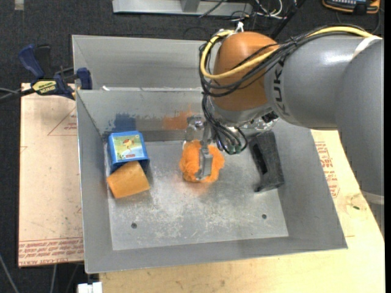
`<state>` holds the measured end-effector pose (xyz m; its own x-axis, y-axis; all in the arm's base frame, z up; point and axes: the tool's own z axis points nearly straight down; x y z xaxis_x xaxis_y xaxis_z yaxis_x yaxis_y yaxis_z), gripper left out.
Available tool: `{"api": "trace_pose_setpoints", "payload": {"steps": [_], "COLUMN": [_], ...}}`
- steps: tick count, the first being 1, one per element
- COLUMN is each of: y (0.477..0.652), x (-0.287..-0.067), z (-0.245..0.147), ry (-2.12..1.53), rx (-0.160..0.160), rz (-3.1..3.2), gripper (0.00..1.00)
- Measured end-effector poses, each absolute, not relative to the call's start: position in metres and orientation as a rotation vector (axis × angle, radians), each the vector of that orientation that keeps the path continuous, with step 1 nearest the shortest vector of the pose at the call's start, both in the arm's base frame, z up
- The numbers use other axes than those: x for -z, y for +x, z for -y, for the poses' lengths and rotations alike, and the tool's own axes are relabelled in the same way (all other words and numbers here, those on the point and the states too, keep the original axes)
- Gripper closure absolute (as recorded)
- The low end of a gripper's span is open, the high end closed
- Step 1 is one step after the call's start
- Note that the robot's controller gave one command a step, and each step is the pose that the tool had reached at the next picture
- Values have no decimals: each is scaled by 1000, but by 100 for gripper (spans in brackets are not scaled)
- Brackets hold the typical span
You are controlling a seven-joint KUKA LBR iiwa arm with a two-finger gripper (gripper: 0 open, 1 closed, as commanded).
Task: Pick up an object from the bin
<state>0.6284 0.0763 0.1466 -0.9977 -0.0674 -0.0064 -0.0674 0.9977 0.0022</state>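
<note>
Orange fuzzy lump (pixel 188 162) under gripper (pixel 203 162), grip unclear; one blue box (pixel 127 148), one orange block (pixel 129 180), one black bar (pixel 266 160)

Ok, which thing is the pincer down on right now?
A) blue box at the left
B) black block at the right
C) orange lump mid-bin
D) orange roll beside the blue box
C: the pincer sits right on the orange lump in the middle of the bin.
</note>
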Motion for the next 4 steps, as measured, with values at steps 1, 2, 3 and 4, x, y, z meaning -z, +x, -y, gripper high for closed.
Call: {"api": "trace_pose_setpoints", "payload": {"steps": [1, 2, 3, 4], "y": [626, 607, 607, 629], "x": [-108, -73, -73, -232], "z": [-69, -70, -70, -78], "ry": [34, 404, 404, 233], "rx": [-4, -9, -9, -11], "rz": [-3140, -3105, -3105, -3112], "gripper": [0, 100, 100, 100]}}
